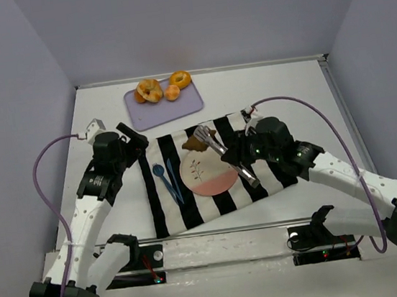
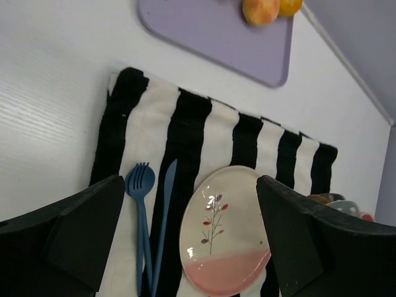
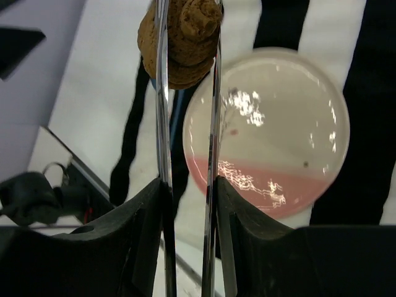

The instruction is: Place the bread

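Right pincer (image 1: 237, 159) is clamped on the handles of the metal tongs (image 1: 222, 153); in the wrist view both tong arms run up between the fingers (image 3: 139, 235), pressed close together. Tong tips pinch the bread (image 1: 196, 142), a brown lumpy piece. From above, the bread sits at the far left rim of the plate (image 1: 205, 173), mostly over the cloth (image 1: 192, 211) rather than the plate. Cannot tell whether it touches cloth or plate or hangs just above them. Plate is cream with a pink band on the near side and a small twig print, and lies on the black-and-white striped cloth. Blue fork (image 1: 163, 182) and blue knife (image 1: 173, 177) lie side by side on the cloth, just left of the plate, knife nearer the plate. Left pincer (image 1: 136, 141) hangs over the left end of the cloth, fingers wide apart, holding nothing; its wrist view looks down on fork, knife and plate between the two fingers. Purple board (image 1: 168, 107) lies on the worktop (image 1: 286, 94) beyond the cloth, carrying four orange pastries (image 1: 149, 91) along its far edge, one overhanging it.
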Robot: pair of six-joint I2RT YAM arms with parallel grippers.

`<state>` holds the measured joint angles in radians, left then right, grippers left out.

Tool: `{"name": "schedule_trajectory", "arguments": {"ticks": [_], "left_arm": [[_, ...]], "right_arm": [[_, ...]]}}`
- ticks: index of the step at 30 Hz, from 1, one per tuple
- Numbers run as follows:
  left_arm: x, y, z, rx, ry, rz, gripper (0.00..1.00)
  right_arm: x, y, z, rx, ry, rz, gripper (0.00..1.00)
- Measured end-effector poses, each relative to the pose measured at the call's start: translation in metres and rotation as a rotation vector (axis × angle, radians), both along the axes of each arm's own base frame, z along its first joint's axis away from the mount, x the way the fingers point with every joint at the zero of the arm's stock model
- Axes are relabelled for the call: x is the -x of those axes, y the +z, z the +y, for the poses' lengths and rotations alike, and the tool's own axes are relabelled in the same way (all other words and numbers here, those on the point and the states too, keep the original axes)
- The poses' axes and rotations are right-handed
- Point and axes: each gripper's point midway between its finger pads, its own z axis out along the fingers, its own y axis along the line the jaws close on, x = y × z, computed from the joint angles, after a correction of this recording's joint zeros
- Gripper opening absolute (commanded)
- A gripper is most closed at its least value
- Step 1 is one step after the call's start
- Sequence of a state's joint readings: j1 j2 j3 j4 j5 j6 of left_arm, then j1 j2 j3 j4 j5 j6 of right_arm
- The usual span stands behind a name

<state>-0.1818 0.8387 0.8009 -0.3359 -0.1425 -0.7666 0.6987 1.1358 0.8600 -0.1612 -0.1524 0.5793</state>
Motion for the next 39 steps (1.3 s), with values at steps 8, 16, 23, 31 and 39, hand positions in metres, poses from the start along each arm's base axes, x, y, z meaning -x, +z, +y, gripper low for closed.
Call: {"name": "schedule_trajectory", "arguments": {"ticks": [8, 16, 23, 31, 39], "left_arm": [[-0.001, -0.026, -0.058, -0.025, -0.152, 0.093, 0.99], [-0.005, -0.007, -0.064, -0.031, -0.137, 0.041, 0.99], [-0.004, -0.007, -0.056, -0.055, -0.104, 0.043, 0.99], [-0.001, -0.001, -0.049, -0.073, -0.084, 0.026, 0.99], [-0.002, 0.008, -0.041, -0.098, -0.056, 0.002, 0.99]], "right_arm": [[0.059, -0.078, -0.01, 0.147, 0.127, 0.181, 0.39], [0.064, -0.094, -0.02, 0.222, 0.11, 0.21, 0.54], [0.046, -0.072, -0.027, 0.269, 0.035, 0.155, 0.58], [0.017, -0.038, -0.026, 0.309, -0.031, 0.064, 0.55], [-0.064, 0.008, 0.016, 0.374, -0.083, -0.075, 0.55]]}}
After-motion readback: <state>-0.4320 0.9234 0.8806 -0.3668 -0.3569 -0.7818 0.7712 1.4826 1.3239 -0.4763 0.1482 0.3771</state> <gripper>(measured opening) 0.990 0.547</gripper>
